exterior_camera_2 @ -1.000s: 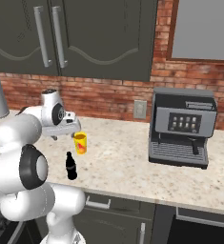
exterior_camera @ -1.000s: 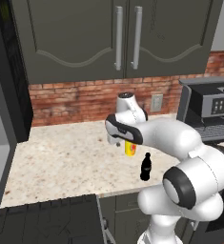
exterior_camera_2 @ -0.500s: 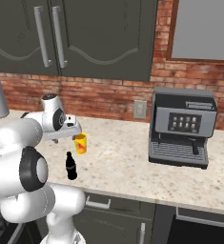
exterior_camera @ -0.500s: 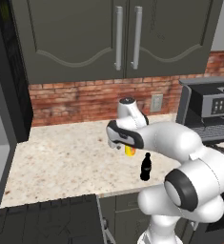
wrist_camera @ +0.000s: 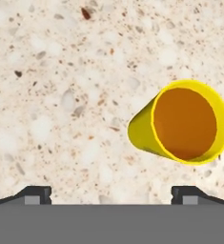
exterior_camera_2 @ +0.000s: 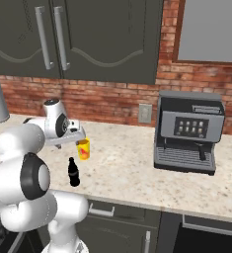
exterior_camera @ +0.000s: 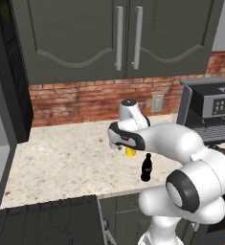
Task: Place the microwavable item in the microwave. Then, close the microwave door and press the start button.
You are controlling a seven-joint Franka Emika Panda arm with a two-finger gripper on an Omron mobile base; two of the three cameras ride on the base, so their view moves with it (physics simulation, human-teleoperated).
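Near the middle of the worktop point(exterior_camera: 61, 158), a little back from its front edge, I have the tool point(wrist_camera: 111, 193) hanging over the yellow cup point(wrist_camera: 182, 121). The cup stands upright and open-mouthed on the stone, and from the right base view the red mark shows on its side point(exterior_camera_2: 83, 149). Through the hand view the two fingertips point(wrist_camera: 35, 194) sit wide apart at the bottom with nothing between them, so the tool is spread and empty. The cup lies off to one side of its centre line rather than between the tips.

I judge this to be the reach for the pick-up, the first step; nothing has gone toward the microwave yet. Next I need to shift the hand sideways until the cup's rim sits between the tips, then descend and close. The small black bottle point(exterior_camera: 145, 168) stands just beside the cup toward the front edge, so I should keep the fingers away from it.
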